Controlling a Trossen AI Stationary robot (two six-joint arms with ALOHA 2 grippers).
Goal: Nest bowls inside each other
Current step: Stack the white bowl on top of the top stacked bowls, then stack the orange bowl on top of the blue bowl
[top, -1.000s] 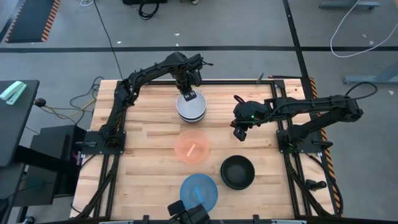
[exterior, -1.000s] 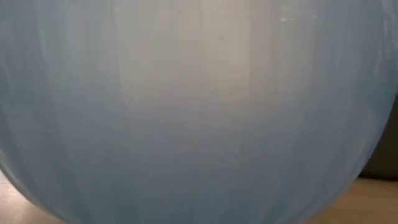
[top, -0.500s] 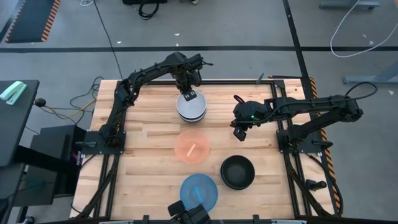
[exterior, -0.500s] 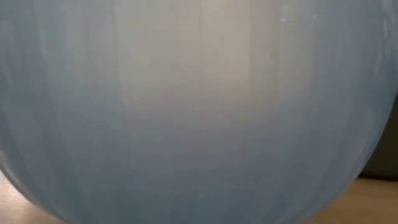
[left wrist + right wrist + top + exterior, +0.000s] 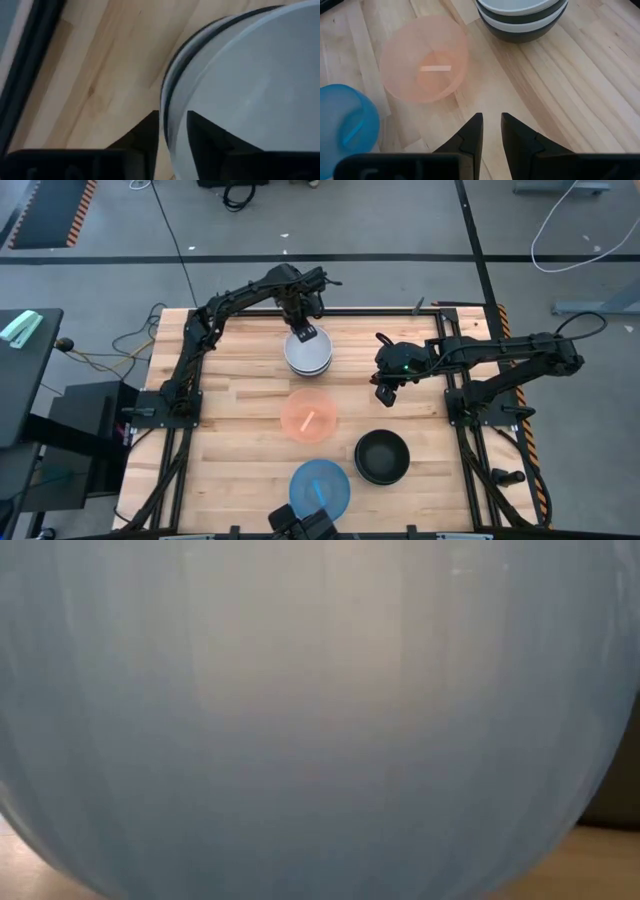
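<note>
A stack of nested bowls (image 5: 307, 354) stands at the table's far middle, a white bowl on top and grey and dark ones under it; it also shows in the right wrist view (image 5: 520, 17). My left gripper (image 5: 306, 332) is opening on the top bowl's far rim. A salmon-pink bowl (image 5: 309, 415), a black bowl (image 5: 381, 457) and a blue bowl (image 5: 320, 485) stand singly on the table. The blue bowl (image 5: 320, 720) fills the low view. My right gripper (image 5: 385, 391) hovers empty to the right of the stack, its fingers almost together (image 5: 491, 127). My left gripper is letting go of the top white bowl's rim (image 5: 172, 117) on the stack's far side. One finger (image 5: 145, 137) is outside the wall and one (image 5: 205, 135) inside the bowl. The fingers come from above, pointing down. The bowl sits nested in the stack.
The wooden table (image 5: 230, 430) has a dark frame along its edges. Bare wood lies to the left of the bowls and between the stack and the pink bowl (image 5: 422, 57). A camera mount (image 5: 305, 525) sits at the near edge by the blue bowl.
</note>
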